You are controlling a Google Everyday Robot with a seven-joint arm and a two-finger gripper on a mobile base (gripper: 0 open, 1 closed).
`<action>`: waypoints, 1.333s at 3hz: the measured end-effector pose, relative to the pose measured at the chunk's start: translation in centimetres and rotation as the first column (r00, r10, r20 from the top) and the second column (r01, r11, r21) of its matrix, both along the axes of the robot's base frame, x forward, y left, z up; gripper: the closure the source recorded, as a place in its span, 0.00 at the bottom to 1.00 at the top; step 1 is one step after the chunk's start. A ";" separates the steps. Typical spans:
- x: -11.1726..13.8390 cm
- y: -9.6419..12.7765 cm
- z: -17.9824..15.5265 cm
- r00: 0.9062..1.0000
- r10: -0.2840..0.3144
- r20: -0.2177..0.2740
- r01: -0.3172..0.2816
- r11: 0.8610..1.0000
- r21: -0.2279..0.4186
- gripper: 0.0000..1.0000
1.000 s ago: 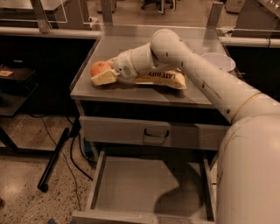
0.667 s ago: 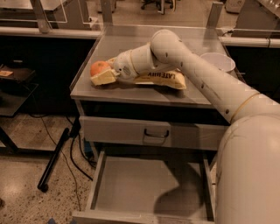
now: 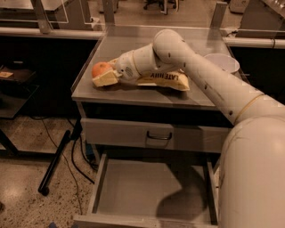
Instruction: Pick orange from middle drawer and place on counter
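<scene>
nearest the camera, bottom right, is the robot's big white body (image 3: 254, 178), and the arm (image 3: 209, 75) runs from it up and to the left over the cabinet. right below that, the middle drawer (image 3: 133, 187) is pulled wide open. you can see its flat grey floor and low side walls, with a dark shadow lying across the right part of the floor. just above it is a closed drawer front (image 3: 116, 133) with a dark loop handle (image 3: 159, 136).

on the floor to the left, a black pole (image 3: 55, 162) leans at an angle with some cables (image 3: 78, 156) next to it.

up on the tabletop (image 3: 147, 97), the tool (image 3: 102, 75) sits near the left edge, towards the near side. it's opening at the orange (image 3: 101, 69). one cream finger (image 3: 105, 80) shows on the near side of the fruit and the other is hidden behind it. so the orange is up at the tabletop's left part, at the tool's fingers, well away from the open drawer. can't tell if its underside actually touches the surface.

just right of the tool, partly under the arm, a yellow snack bag (image 3: 171, 81) lies flat. further right, by the right rim, there's a white bowl (image 3: 221, 62).

behind the tabletop are grey posts (image 3: 108, 11) and dark side benches (image 3: 40, 33).
</scene>
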State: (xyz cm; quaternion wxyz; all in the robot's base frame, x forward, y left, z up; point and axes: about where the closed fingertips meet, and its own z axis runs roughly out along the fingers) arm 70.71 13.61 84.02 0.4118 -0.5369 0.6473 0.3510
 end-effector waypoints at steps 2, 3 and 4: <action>0.0 0.0 0.0 1.000 0.000 0.000 0.000 1.000 0.000 0.28; 0.0 0.0 0.0 1.000 0.000 0.000 0.000 1.000 0.000 0.00; 0.0 0.0 0.0 1.000 0.000 0.000 0.000 1.000 0.000 0.00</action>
